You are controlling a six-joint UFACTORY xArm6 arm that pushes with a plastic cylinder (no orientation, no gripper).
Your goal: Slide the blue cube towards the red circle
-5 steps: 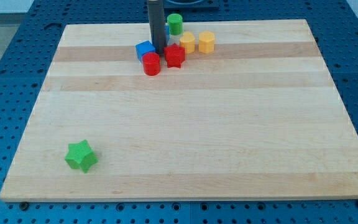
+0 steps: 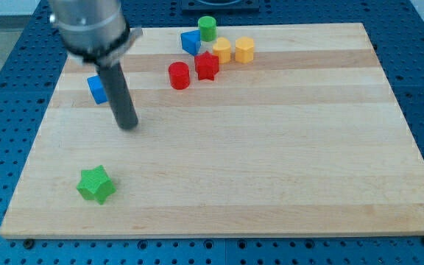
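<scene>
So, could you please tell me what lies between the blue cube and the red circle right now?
In the camera view, only bare board separates the blue cube from the red circle; my tip sits just below-right of the cube.

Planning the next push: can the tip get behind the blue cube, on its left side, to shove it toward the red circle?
Probably yes: my tip sits just right of the blue cube, with bare board around it.

My tip is resting on the pale wooden counter, just right of and below the blue cube. The red circle is sitting well right, beside a red star block.
</scene>
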